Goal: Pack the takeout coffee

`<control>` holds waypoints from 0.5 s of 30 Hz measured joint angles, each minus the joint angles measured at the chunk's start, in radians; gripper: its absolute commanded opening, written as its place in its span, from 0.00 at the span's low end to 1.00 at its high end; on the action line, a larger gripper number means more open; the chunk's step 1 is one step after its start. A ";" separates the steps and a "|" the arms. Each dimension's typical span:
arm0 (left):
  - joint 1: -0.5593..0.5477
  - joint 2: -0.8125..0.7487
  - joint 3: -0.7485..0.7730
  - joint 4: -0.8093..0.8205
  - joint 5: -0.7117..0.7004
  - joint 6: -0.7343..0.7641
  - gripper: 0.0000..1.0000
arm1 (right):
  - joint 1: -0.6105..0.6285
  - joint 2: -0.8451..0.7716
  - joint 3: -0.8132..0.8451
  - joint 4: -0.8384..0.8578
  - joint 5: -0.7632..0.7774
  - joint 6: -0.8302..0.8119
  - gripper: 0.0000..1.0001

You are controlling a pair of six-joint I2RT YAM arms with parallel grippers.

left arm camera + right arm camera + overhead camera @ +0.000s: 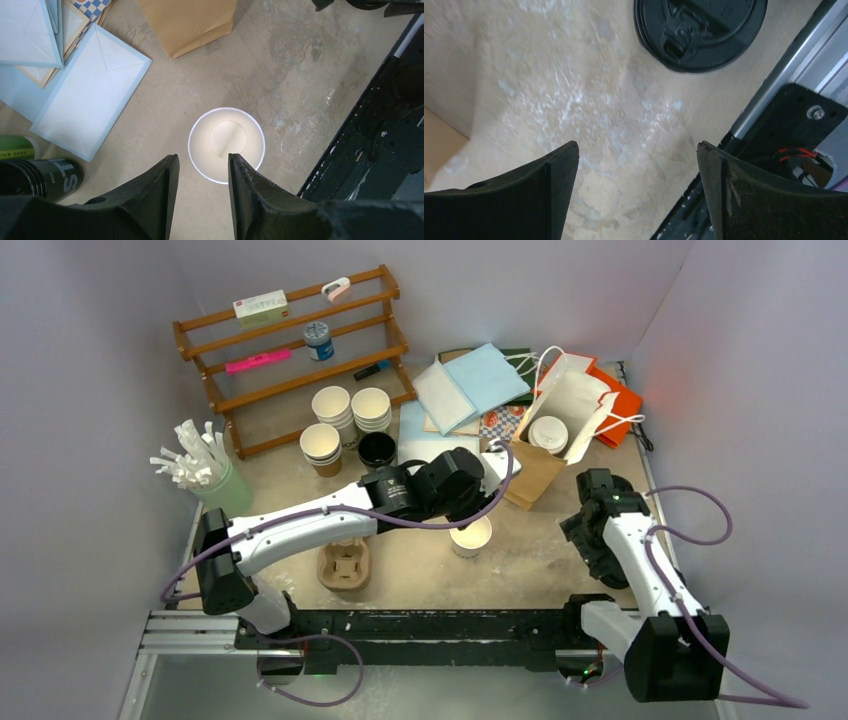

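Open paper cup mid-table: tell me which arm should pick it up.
Left. The left gripper hangs directly above the paper cup, fingers parted and empty. The right gripper, also open, sits well apart from the cup, near a black lid.

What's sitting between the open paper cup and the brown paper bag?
Nothing. The left wrist view shows only bare table between the cup and the bag.

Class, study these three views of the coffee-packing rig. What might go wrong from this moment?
1. The cup has no lid; the left fingers hang over its rim and may crush or tip it.
2. The lid lies flat near the edge of the table; the open right fingers may push it off.
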 measured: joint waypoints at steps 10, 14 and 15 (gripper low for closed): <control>0.002 -0.056 0.002 -0.075 0.013 0.005 0.42 | -0.161 0.067 0.011 0.135 0.029 -0.134 0.89; 0.003 -0.056 0.008 -0.105 0.013 0.011 0.42 | -0.253 0.068 0.011 0.163 0.028 -0.158 0.88; 0.003 -0.056 0.013 -0.114 0.013 0.011 0.42 | -0.276 0.068 0.011 0.173 0.026 -0.167 0.88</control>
